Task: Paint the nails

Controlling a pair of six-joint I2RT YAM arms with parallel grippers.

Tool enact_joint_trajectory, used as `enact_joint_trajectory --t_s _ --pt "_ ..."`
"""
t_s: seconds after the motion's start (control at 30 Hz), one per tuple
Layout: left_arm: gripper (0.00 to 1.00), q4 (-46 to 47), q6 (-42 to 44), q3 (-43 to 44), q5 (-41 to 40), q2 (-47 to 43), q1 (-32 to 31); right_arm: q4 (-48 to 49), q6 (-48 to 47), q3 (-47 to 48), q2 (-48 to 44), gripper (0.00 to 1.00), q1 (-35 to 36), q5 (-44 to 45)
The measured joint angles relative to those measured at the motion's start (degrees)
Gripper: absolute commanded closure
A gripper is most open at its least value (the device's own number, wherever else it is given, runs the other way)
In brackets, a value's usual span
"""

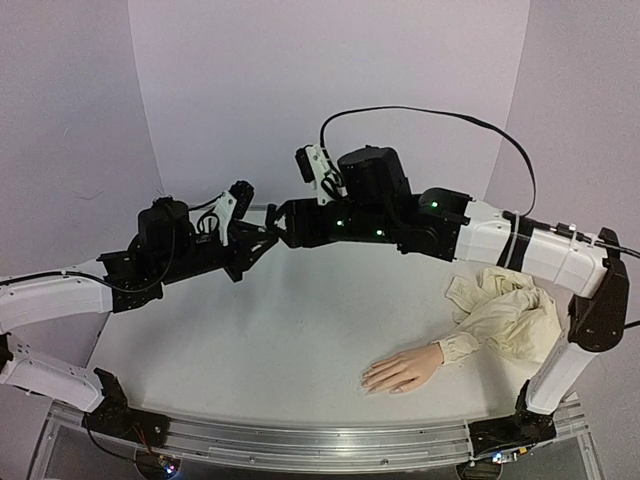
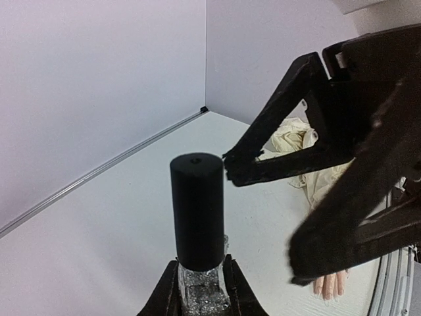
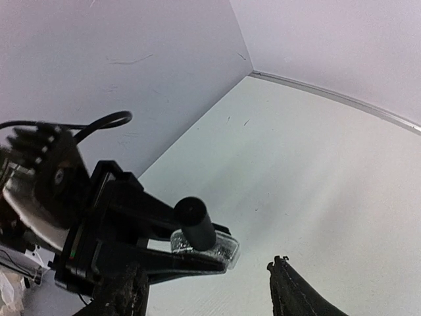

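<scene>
My left gripper (image 1: 256,241) is shut on the glittery glass body of a small polish bottle (image 2: 199,282) and holds it upright above the table, black cap (image 2: 197,207) up. My right gripper (image 1: 281,223) is open, its fingers (image 2: 279,118) spread just right of the cap without touching it. In the right wrist view the cap (image 3: 197,222) lies ahead of my open right gripper (image 3: 207,293). The skin-coloured mannequin hand (image 1: 404,368) lies palm down near the front edge, its cream sleeve (image 1: 512,310) bunched to the right. Its nails are too small to make out; the fingertips (image 2: 331,286) show in the left wrist view.
Pale walls enclose the white table (image 1: 300,330) at the back and left. The metal rail (image 1: 330,440) with both arm bases runs along the near edge.
</scene>
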Motion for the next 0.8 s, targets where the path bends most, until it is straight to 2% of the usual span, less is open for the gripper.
enact_joint_trajectory --t_s 0.23,0.37,0.6,0.7,0.8 --pt "1.00 0.0 0.0 0.0 -2.0 0.5 -0.7 -0.7 2.1 4.7 5.7 0.59 0.0 1.8" --pt "1.00 0.0 0.0 0.0 -2.4 1.4 -0.8 -0.8 2.6 6.6 7.6 0.67 0.0 1.8" --pt "1.00 0.0 -0.1 0.0 -2.4 1.9 -0.9 -1.0 2.5 6.9 8.3 0.92 0.1 2.3" --pt "1.00 -0.2 -0.3 0.0 -2.1 1.9 -0.9 -1.2 1.0 6.9 8.3 1.00 0.1 2.5" --pt "1.00 -0.2 -0.5 0.0 -0.2 1.9 -0.6 -1.4 -1.3 6.7 8.0 1.00 0.0 1.3"
